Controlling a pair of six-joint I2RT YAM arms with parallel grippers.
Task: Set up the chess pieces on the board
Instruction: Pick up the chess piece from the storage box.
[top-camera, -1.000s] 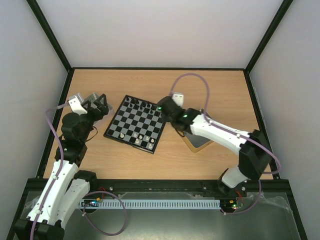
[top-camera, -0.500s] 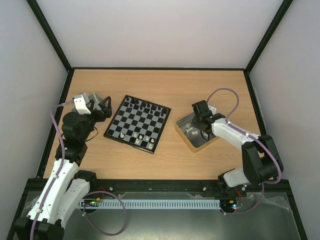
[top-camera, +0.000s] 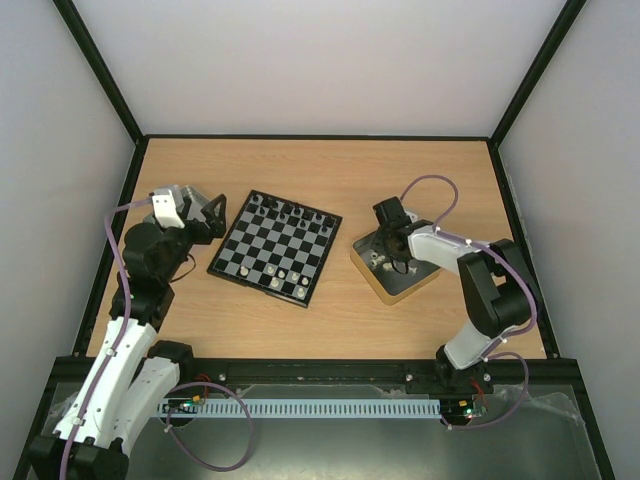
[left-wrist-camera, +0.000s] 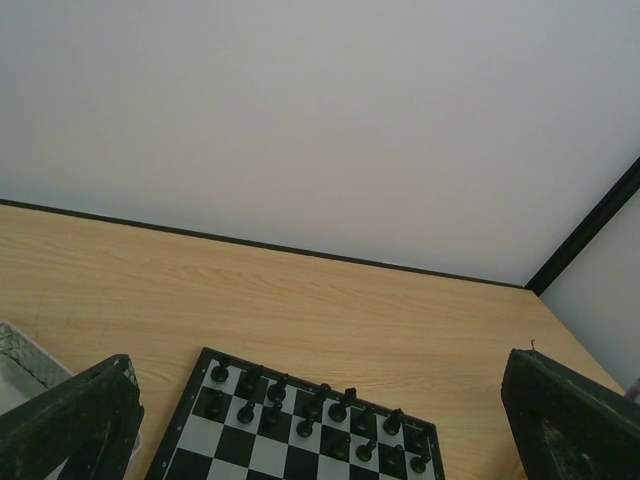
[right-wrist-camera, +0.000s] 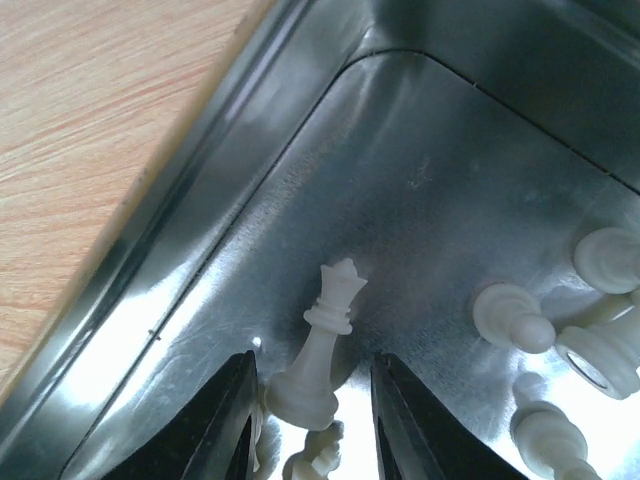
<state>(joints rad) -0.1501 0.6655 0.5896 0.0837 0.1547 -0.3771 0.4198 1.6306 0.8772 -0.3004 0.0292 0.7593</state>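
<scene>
The board (top-camera: 272, 247) lies left of centre, with black chess pieces (top-camera: 290, 211) along its far rows and a few white pieces (top-camera: 278, 276) near its front edge. My right gripper (top-camera: 389, 246) is down inside a silver metal tray (top-camera: 404, 283) to the right of the board. In the right wrist view it (right-wrist-camera: 315, 405) is open, with a white queen (right-wrist-camera: 322, 348) lying tilted between its fingers (right-wrist-camera: 232, 425). My left gripper (top-camera: 207, 215) hovers left of the board, open wide and empty (left-wrist-camera: 318, 405). The board's black rows (left-wrist-camera: 300, 400) show below it.
Several more white pieces (right-wrist-camera: 512, 316) lie loose in the right tray's bottom (right-wrist-camera: 420, 170). A second silver tray (top-camera: 176, 195) stands at the far left behind my left gripper; its corner shows in the left wrist view (left-wrist-camera: 22, 358). Black frame rails and white walls bound the table.
My right arm has swung from the board's far right corner to the right tray and lowered its gripper around the white queen. My left gripper has shifted slightly.
</scene>
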